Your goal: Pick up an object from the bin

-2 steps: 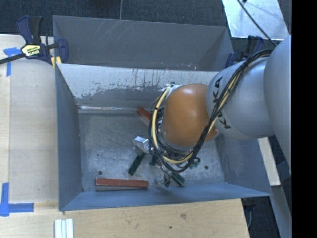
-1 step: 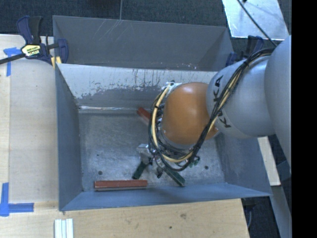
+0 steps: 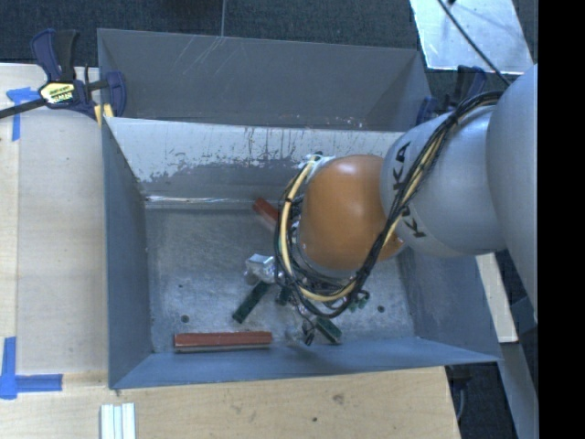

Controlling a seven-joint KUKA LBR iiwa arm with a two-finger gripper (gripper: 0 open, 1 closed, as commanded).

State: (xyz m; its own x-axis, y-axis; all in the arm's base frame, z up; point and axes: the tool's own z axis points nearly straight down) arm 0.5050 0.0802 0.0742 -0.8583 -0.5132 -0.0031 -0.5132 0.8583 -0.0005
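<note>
Writing: black letters on the grey arm (image 3: 466,181), reading "KUKA".
Gripper (image 3: 309,329): low by the front wall; open or shut, I cannot tell.
Nearest things: flat red-brown bar (image 3: 224,340) just left, along the front wall; dark green stick (image 3: 249,305); small shiny lump (image 3: 260,266).
Room: the metal bin (image 3: 128,273) has bare floor on its left.

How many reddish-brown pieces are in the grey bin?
2: a long flat reddish-brown bar along the near wall, and a stub beside the arm's orange cover, which may hide others.
</note>
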